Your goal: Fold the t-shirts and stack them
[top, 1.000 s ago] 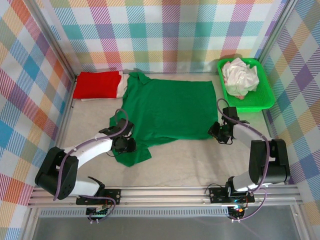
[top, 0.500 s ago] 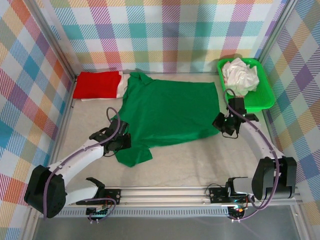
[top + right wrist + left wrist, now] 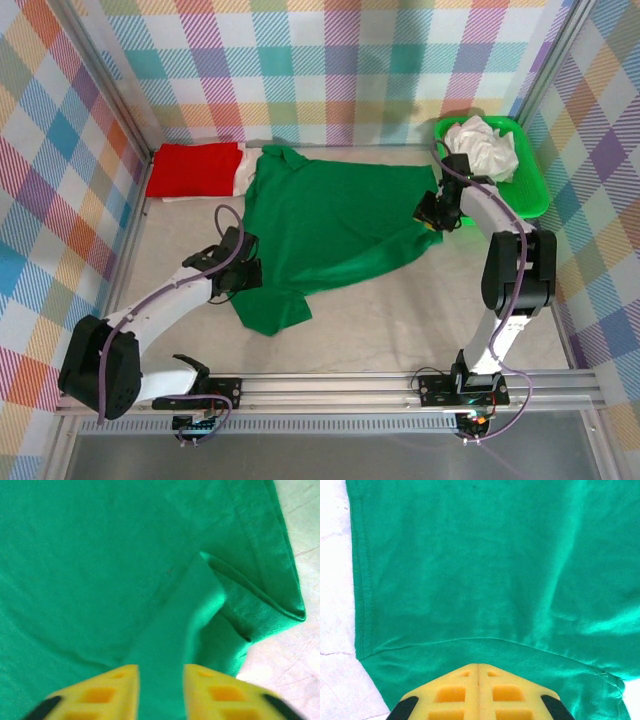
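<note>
left gripper (image 3: 479, 666): jaws fully together, tips held above the dark green t-shirt (image 3: 485, 570), with a shallow crease arcing right in front of them. Can't tell if any cloth is nipped between the 2 fingers. Just to its left in the wrist view the shirt's stitched edge runs straight away from it, with pale table (image 3: 335, 580) past that. From above, this gripper sits at the shirt's left edge, and a loose lobe of the shirt lies on the base side of it. right gripper (image 3: 161, 667): fingers a narrow gap apart, with a raised ridge of the same shirt running through the gap and on ahead. Can't tell whether the fingers press it. Just ahead and to its right the cloth is doubled over into a folded corner. From above, it sits at the shirt's right edge near the base-side corner, and the shirt body is spread between the 2 grippers. Just past the right gripper is the bright green tray (image 3: 530, 205) holding crumpled white t-shirts (image 3: 480, 150). Well beyond the left gripper, in the far-left corner, a folded red t-shirt (image 3: 193, 168) lies over a folded white t-shirt (image 3: 241, 172), just beside the green shirt's far-left end.
</note>
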`<control>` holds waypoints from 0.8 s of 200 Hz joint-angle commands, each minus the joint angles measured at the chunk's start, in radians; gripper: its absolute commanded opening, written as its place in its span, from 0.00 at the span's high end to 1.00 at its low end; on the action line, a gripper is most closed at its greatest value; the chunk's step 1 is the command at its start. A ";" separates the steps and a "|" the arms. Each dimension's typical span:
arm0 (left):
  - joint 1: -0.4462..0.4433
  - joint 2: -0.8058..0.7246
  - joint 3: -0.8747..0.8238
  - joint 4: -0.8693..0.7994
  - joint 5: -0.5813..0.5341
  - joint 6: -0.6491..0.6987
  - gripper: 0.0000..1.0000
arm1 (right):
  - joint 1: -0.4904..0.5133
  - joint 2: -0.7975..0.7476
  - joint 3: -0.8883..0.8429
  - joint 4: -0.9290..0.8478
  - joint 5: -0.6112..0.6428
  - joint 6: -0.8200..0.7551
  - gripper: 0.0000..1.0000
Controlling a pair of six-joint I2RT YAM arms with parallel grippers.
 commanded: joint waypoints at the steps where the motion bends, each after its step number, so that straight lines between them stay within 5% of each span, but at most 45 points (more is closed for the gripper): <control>1: 0.011 -0.063 -0.018 -0.042 0.002 0.001 0.98 | 0.003 -0.104 -0.067 -0.001 0.000 -0.028 0.58; 52: 0.009 -0.087 -0.085 -0.015 0.075 -0.012 0.91 | -0.054 -0.257 -0.369 0.122 -0.012 -0.033 0.57; 125: 0.002 -0.043 -0.065 0.013 0.105 -0.014 0.88 | -0.067 -0.024 -0.327 0.322 -0.159 0.009 0.63; 160: -0.007 -0.061 -0.074 0.002 0.103 -0.015 0.86 | -0.066 0.019 -0.339 0.375 -0.193 0.027 0.84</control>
